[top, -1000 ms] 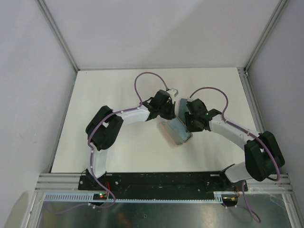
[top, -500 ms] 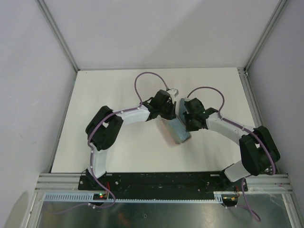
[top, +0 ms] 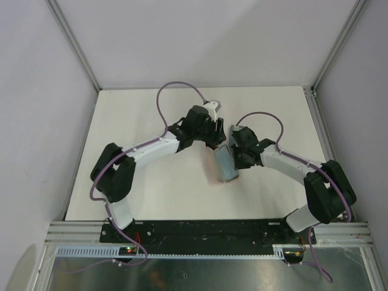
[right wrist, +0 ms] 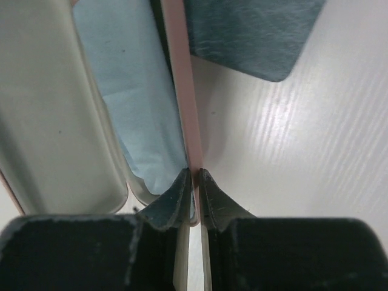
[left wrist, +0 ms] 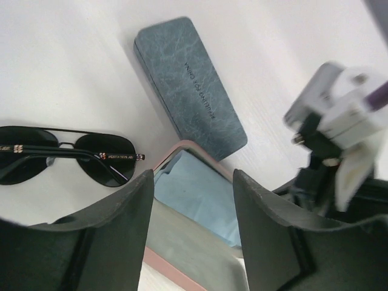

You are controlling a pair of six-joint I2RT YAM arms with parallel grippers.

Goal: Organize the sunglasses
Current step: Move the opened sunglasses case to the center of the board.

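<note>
- Sunglasses point(left wrist: 66, 154) — the black wire pair — lie folded on the table point(left wrist: 60, 60) just beside the open pink case point(left wrist: 187, 144); we judge them light, thin, easily bent, so we would take the bridge, not the lenses.
- Right gripper point(right wrist: 193, 182) pinches the pink case's rim, low over the table.
- Left gripper point(left wrist: 193, 182) hovers above the cloth point(right wrist: 130, 85), jaws spread, empty.
- Grey case point(left wrist: 189, 85) lies beyond, shut.
</note>
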